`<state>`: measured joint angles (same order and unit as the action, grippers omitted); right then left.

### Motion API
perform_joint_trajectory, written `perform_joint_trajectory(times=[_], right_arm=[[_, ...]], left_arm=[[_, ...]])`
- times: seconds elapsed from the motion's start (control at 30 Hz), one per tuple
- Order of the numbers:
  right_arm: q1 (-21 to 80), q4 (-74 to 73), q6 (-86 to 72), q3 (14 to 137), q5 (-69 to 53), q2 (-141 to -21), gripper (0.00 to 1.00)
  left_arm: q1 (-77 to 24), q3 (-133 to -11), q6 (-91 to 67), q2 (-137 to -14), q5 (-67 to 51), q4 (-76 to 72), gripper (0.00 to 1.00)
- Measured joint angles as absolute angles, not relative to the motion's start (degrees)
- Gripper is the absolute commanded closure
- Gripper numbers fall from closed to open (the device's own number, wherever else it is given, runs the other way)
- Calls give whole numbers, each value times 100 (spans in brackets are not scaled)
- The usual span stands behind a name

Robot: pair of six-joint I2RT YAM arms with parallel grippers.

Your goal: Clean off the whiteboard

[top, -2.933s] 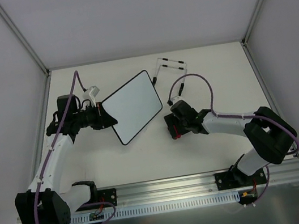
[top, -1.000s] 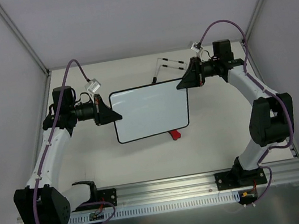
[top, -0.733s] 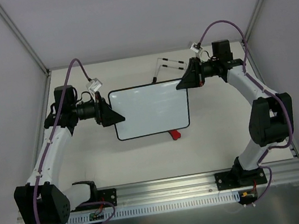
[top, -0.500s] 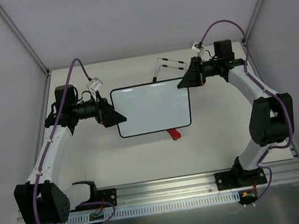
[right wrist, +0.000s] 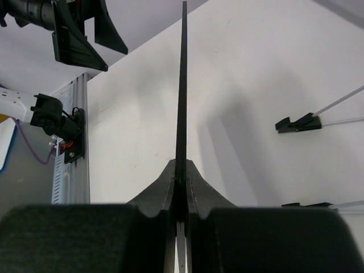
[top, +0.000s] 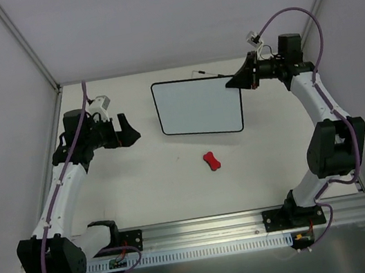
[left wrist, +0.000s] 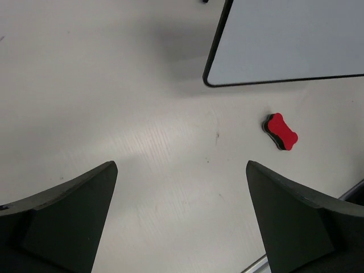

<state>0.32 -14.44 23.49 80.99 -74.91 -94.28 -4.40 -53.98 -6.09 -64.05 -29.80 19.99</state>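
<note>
Right pincer, top view: the right pincer (top: 233,84) is clamped on the right edge of the small white rectangular whiteboard with a thin black frame (top: 198,106), upper centre of the frame; the board's face looks plain white
Left pincer, top view: the left pincer (top: 127,129) sits at middle left, jaws spread and empty, well apart from the whiteboard
Eraser, top view: a small red bone-shaped eraser (top: 211,162) lies alone below the whiteboard, touched by neither arm
Left wrist view: dark fingers (left wrist: 68,210) stand wide at the lower corners with nothing between; a whiteboard (left wrist: 284,40) corner shows upper right with a soft shadow beside it, so it seems lifted; eraser (left wrist: 280,131) right of centre
Right wrist view: the whiteboard (right wrist: 183,85) is edge-on, a thin dark line pinched between closed fingers (right wrist: 159,190); a black-tipped wire stand (right wrist: 298,123) lies at right
Risk: a one-edge hold on a thin frame may let the whiteboard pivot or slip; a swing could knock the wire stand
Surface: matte off-white table (top: 157,197), faintly scuffed
Room: pale walls (top: 148,16) on three sides, aluminium rail (top: 205,229) along the bottom
</note>
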Motion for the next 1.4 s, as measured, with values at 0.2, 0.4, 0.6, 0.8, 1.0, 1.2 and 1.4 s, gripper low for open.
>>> perform_joint_trajectory(times=[0.2, 0.4, 0.6, 0.8, 1.0, 1.2, 1.4], right_arm=[[-110, -1448, 2342, 8858, -7363, -9614, 100], [-357, -1378, 2261, 9581, -7253, -10092, 100], [-609, -51, 1160, 9577, -7107, -10475, 100], [-705, 563, 628, 9793, -7041, -10855, 100], [-703, 843, 373, 10230, -7004, -11253, 100], [-692, 1881, -436, 10243, -6949, -11611, 100], [-624, 2408, -792, 10200, -6792, -11867, 100]], left_arm=[[-443, -4980, -832, -5839, -2327, 1994, 1], [-440, -4637, -1017, -5520, -2040, 1999, 1], [-440, -4449, -1157, -5426, -1890, 2001, 1], [-440, -4447, -1275, -5426, -1874, 1999, 1], [-440, -4449, -1286, -5522, -1874, 1999, 1], [-440, -4451, -1286, -5653, -1876, 1999, 1], [-440, -4453, -1284, -5706, -1887, 1999, 1]])
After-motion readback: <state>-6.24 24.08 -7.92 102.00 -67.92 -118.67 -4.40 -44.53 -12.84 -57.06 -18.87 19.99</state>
